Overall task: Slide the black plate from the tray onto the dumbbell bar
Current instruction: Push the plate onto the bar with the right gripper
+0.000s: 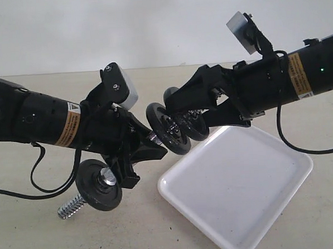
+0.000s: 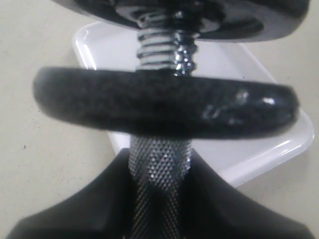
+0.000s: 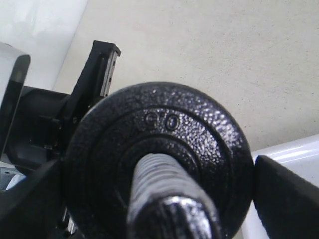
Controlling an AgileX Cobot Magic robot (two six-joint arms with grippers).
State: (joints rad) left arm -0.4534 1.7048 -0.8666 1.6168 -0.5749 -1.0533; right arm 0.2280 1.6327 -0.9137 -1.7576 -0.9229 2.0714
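Observation:
My left gripper [image 1: 148, 148] is shut on the knurled middle of the dumbbell bar [image 2: 162, 52] and holds it off the table, tilted up toward the right. One fixed black disc [image 1: 100, 184] with a chrome nut sits near the low threaded end. Another disc [image 2: 164, 102] sits just past my left fingers. The black plate [image 1: 193, 126] is threaded over the bar's upper end. My right gripper [image 3: 157, 167] grips it by the rim, one finger on each side. The bar's tip pokes through the plate's hole [image 3: 164, 199]. The white tray [image 1: 237, 199] lies below.
The tray [image 2: 259, 144] lies on a beige tabletop to the right of the middle, directly under the raised bar end. Black cables trail from both arms. A pale wall closes the back of the scene.

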